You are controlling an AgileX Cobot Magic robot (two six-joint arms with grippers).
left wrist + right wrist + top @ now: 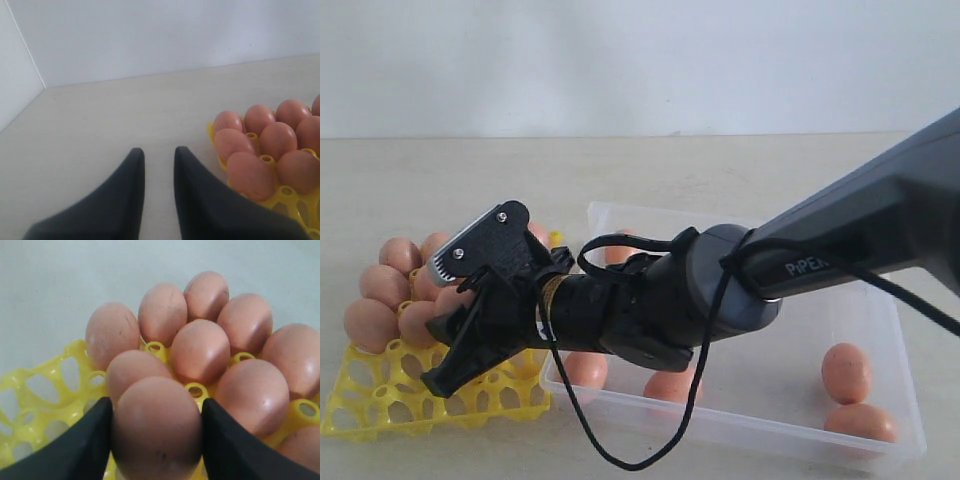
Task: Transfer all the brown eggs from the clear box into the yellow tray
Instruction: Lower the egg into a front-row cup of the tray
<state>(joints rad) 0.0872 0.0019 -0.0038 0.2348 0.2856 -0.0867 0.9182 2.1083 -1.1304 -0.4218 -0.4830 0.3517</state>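
The yellow tray (380,400) lies at the left with several brown eggs (370,325) in its far cells. My right gripper (455,320) reaches across over the tray, shut on one brown egg (156,430) with a finger pressed on each side. That egg hangs just above the tray (45,385), in front of the seated eggs (200,350). The clear box (740,425) at the right holds several more eggs (847,372); the arm hides some. My left gripper (158,150) stands open and empty over bare table beside the tray (287,197).
The right arm's dark body and a loose black cable (620,460) hang over the near left corner of the clear box. Pale table runs back to a white wall. The tray's near cells (420,395) hold no eggs.
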